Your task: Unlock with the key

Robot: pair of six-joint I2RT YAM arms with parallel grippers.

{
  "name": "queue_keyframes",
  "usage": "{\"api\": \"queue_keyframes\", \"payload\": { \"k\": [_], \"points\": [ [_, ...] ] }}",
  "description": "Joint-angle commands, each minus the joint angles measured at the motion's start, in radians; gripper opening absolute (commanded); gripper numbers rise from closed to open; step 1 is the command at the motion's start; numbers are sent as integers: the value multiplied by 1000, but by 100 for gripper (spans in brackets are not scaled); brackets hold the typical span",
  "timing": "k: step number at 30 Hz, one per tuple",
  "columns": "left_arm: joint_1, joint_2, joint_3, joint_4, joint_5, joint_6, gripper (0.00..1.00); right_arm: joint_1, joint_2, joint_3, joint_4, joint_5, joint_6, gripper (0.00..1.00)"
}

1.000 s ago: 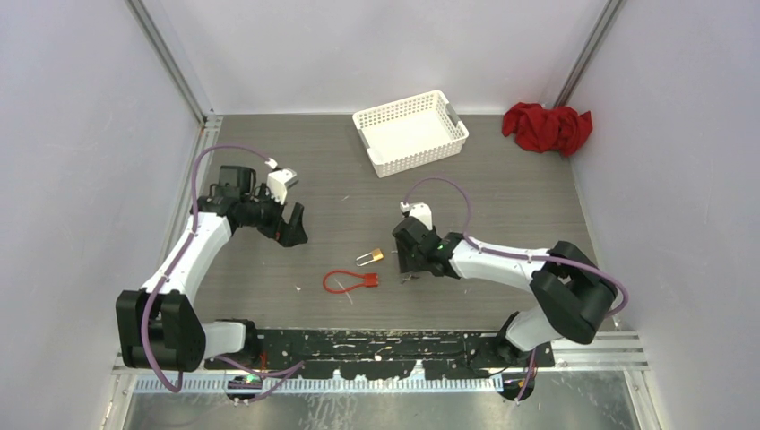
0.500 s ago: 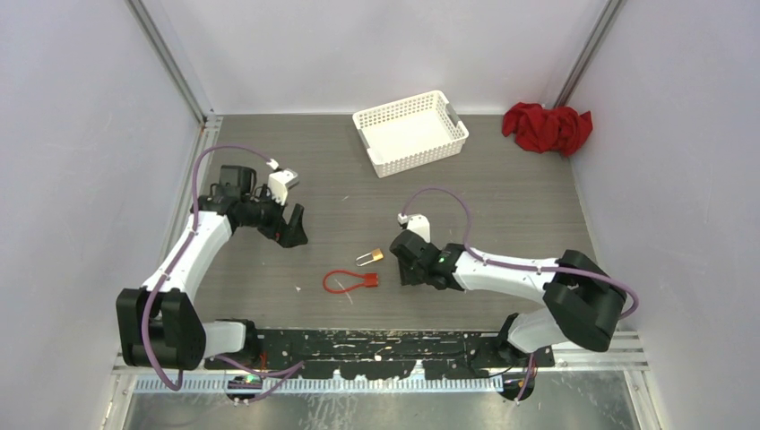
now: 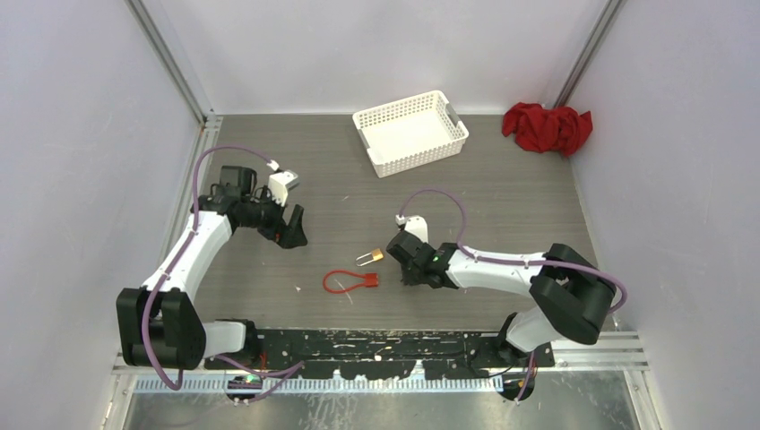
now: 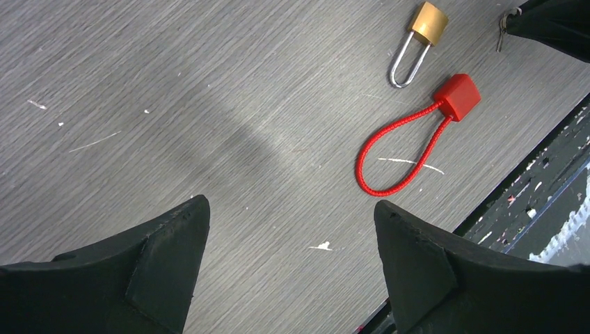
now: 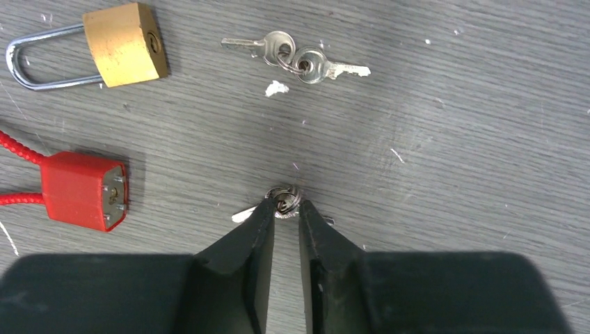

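A small brass padlock [image 5: 125, 45] [image 3: 377, 255] with a silver shackle lies on the grey table. A red cable lock [image 5: 83, 191] [image 3: 370, 279] lies just nearer. My right gripper [image 5: 284, 209] [image 3: 405, 276] is down on the table right of both locks. Its fingertips pinch the ring of two silver keys [image 5: 284, 202], whose blades stick out to either side. A second pair of ringed keys [image 5: 296, 59] lies loose farther off. My left gripper [image 4: 292, 216] [image 3: 289, 235] hangs open above bare table, left of the locks, with nothing between its fingers.
A white perforated basket [image 3: 410, 132] stands at the back centre. A crumpled red cloth [image 3: 547, 127] lies in the back right corner. The black mounting rail [image 3: 403, 345] runs along the near edge. Walls close in on both sides.
My right gripper slid a little toward the near edge and its fingers drew together onto the key ring. The left arm has hardly moved.
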State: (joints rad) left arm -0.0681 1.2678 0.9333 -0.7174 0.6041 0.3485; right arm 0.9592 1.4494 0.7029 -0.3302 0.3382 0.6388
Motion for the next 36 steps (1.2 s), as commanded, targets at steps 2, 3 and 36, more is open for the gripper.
{"api": "queue_keyframes", "payload": {
  "k": [2, 3, 36],
  "points": [
    [-2, -6, 42, -14, 15, 18, 88, 4, 11, 42, 25, 13, 10, 19],
    [-2, -6, 44, -17, 13, 20, 88, 4, 10, 43, 24, 12, 10, 17],
    [-58, -11, 30, -41, 109, 11, 84, 4, -121, 154, 1, -167, -40, 1]
  ]
}}
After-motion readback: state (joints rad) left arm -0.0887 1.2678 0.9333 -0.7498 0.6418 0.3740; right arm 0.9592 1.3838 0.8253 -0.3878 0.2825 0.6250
